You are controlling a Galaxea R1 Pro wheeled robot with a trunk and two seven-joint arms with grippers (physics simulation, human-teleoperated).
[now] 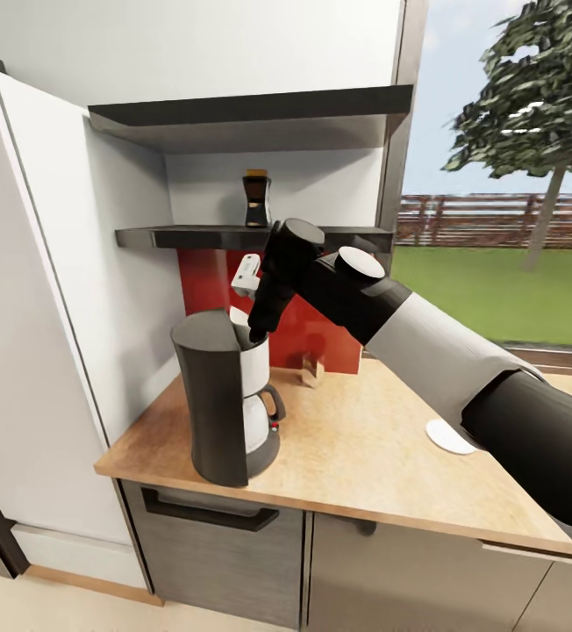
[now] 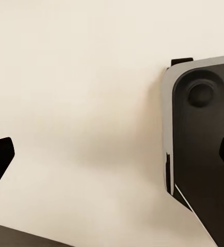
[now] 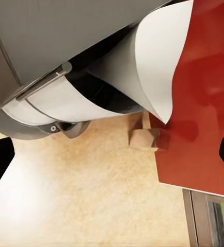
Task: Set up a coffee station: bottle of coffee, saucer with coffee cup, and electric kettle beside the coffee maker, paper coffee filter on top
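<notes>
Right gripper [image 1: 257, 333], its fingertips spread wide apart and gripping nothing, hangs just over the white paper coffee filter [image 3: 148, 62] resting atop the tall black-and-white coffee maker [image 1: 225, 399] on the light wood-look countertop [image 1: 365, 456].

Bright, even daylight; soft shadows; wrist views blurred up close.

Home kitchen: wood-look countertop [image 1: 365, 456] over grey cabinets [image 1: 233, 544], coffee maker [image 1: 225, 404], red backsplash [image 1: 321, 338], garden window [image 1: 505, 175] right.
</notes>
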